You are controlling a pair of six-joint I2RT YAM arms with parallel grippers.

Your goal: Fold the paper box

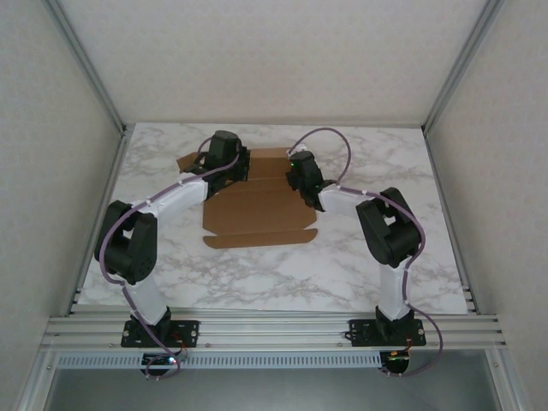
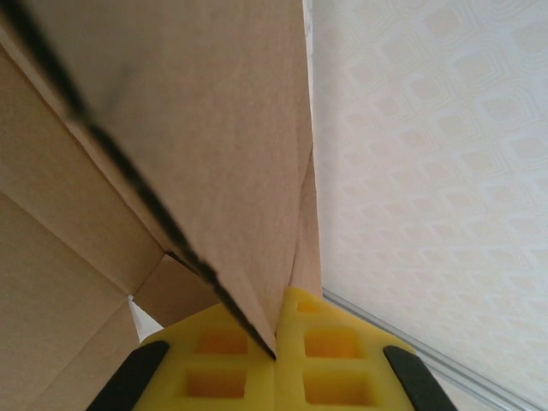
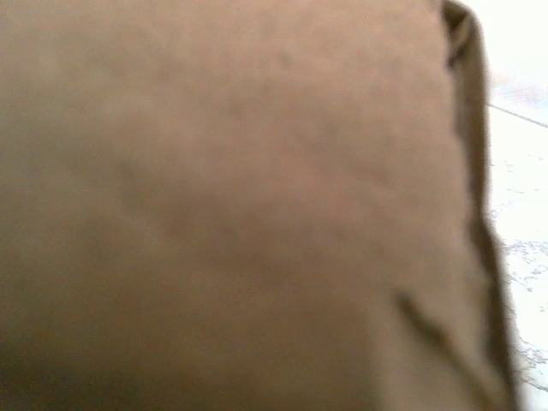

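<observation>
Item one, count one: the paper box, plain brown cardboard, only partly formed. It lies on the marble table, in the middle and toward the far side, between the two arms. Its broad panel lies flat with its long sides running left to right. One narrow flap lies flat along the near edge, also running left to right. The far portion is lifted where the grippers meet it (a small tab pokes out at the far left corner).

Item two, count two: arms, white and black, bolted at the near rail. Each bends inward to the far part of the box, and each trails one purple cable.

Item three, count two: grippers.
- The left gripper is closed tight. Its two yellow pads pinch the edge of a raised cardboard panel between them. In the wrist view that panel rises away from the pads, with a fold line and another panel to its left.
- The right gripper sits at the far right part of the box, near the left one but apart from it. Its wrist camera gives blurred brown cardboard held very close, with a strip of table at the right edge. I cannot tell whether its jaws are open or closed on the card.

Item four, count one: the table, in a white-grey marble pattern, with pale wall panels on the left, right and far sides.
</observation>
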